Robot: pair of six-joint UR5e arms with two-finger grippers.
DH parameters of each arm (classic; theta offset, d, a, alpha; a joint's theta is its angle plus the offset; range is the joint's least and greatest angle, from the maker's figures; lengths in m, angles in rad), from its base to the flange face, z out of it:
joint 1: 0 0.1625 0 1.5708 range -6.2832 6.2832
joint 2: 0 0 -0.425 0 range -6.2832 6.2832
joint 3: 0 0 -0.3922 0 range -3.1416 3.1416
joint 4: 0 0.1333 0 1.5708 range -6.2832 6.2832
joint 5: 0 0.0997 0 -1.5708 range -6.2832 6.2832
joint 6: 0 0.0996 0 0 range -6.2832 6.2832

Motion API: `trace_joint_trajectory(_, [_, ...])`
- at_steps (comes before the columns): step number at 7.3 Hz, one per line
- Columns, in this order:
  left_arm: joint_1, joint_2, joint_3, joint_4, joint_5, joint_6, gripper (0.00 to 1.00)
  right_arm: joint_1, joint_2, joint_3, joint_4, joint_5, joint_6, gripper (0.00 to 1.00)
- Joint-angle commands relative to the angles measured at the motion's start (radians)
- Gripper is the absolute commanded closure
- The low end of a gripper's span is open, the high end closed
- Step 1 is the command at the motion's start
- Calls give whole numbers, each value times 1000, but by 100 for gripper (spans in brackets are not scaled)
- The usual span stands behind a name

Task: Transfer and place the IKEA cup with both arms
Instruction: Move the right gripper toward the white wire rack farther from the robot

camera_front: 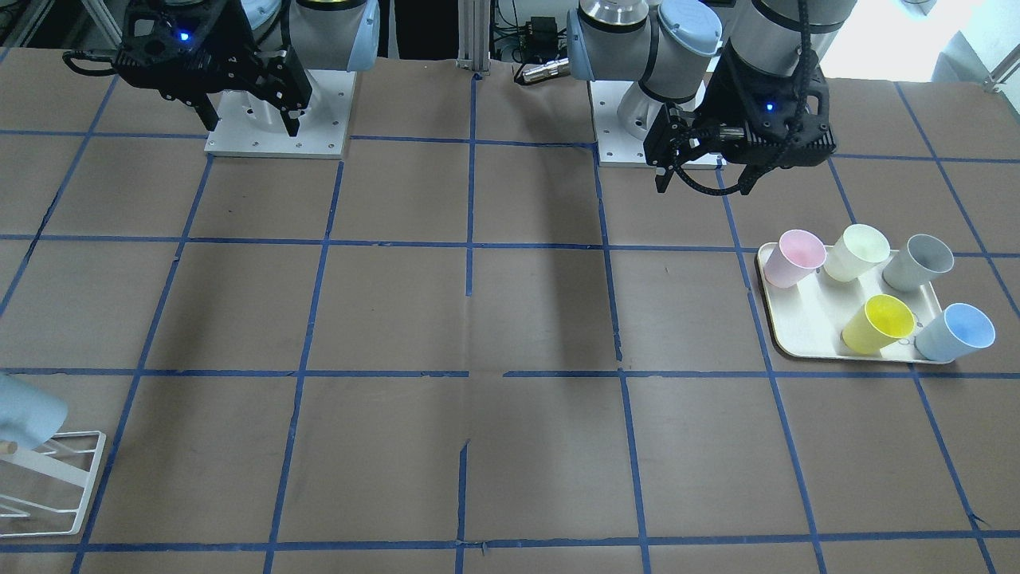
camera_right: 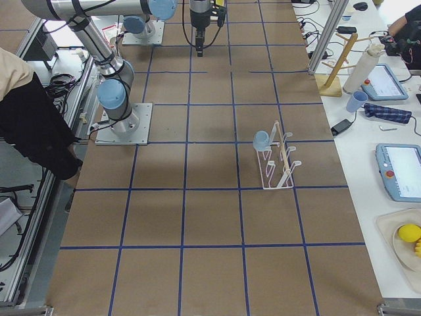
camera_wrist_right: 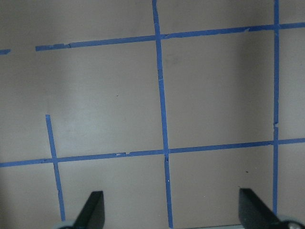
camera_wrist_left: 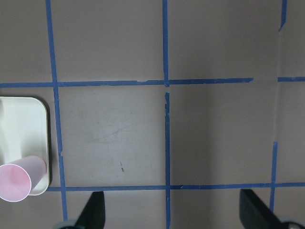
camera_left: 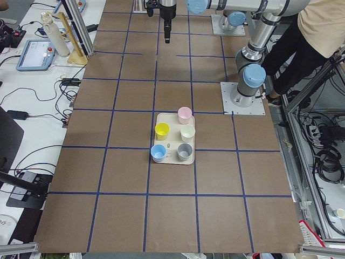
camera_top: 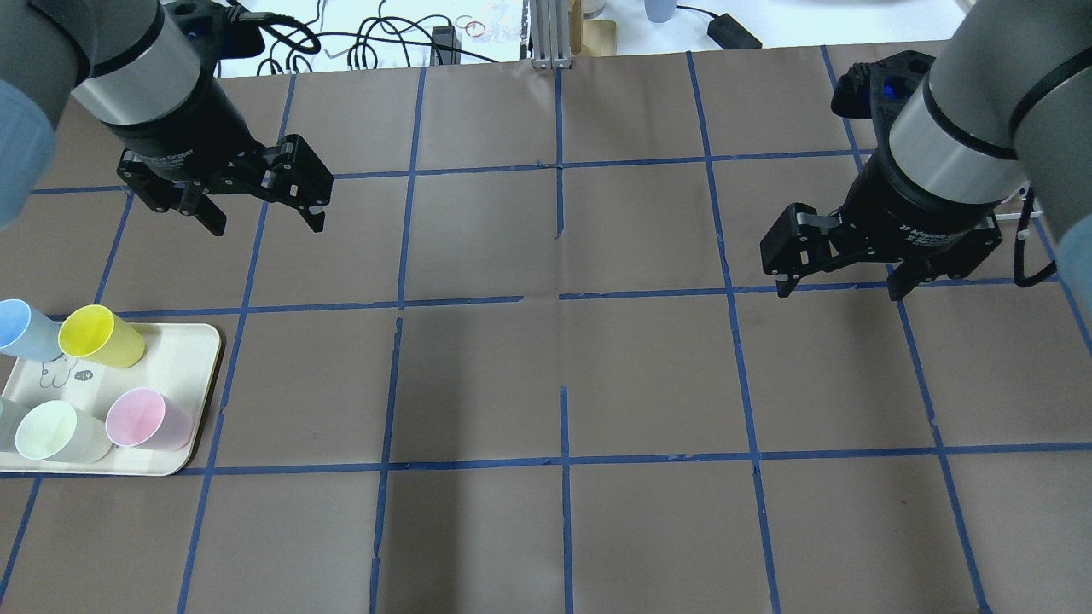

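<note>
A pale-blue IKEA cup point(camera_front: 956, 332) stands upright at the outer corner of a cream tray point(camera_front: 805, 335); it also shows in the overhead view point(camera_top: 21, 328) and the left side view point(camera_left: 158, 152). A second near-identical blue cup point(camera_front: 28, 410) hangs on a white wire rack point(camera_front: 60, 478), also seen in the right side view point(camera_right: 262, 139). My left gripper point(camera_top: 267, 228) is open and empty, high above the table, beyond the tray; in the front view it point(camera_front: 703, 190) hangs near its base. My right gripper point(camera_top: 839, 292) is open and empty on the other side point(camera_front: 252, 129).
The tray point(camera_top: 171, 358) also holds a yellow cup point(camera_top: 98, 337), a pink cup point(camera_top: 145, 419), a pale-green cup point(camera_top: 55, 432) and a grey cup point(camera_front: 918, 261). The left wrist view shows the tray corner point(camera_wrist_left: 28, 119) and the pink cup point(camera_wrist_left: 16, 182). Blue tape lines grid the brown table.
</note>
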Motion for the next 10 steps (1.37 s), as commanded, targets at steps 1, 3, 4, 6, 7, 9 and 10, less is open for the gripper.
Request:
trace_joint_trajectory(1, [0, -2, -2, 2, 0, 6, 0, 0, 0, 2, 0, 0, 4, 0])
trace_joint_trajectory(3, [0, -2, -2, 2, 0, 6, 0, 0, 0, 2, 0, -1, 7, 0])
trace_joint_trajectory(4, [0, -2, -2, 4, 0, 6, 0, 0, 2, 3, 2, -1, 15, 0])
trace_joint_trajectory(6, [0, -2, -2, 4, 2, 8, 0, 0, 2, 9, 3, -4, 17, 0])
trace_joint_trajectory(7, [0, -2, -2, 4, 2, 9, 0, -9, 2, 8, 3, -4, 14, 0])
trace_joint_trajectory(9, [0, -2, -3, 4, 4, 9, 0, -82, 35, -4, 2, 3, -55, 0])
trace_joint_trajectory(10, [0, 0, -3, 4, 4, 9, 0, -139, 52, -11, -5, 11, -118, 0])
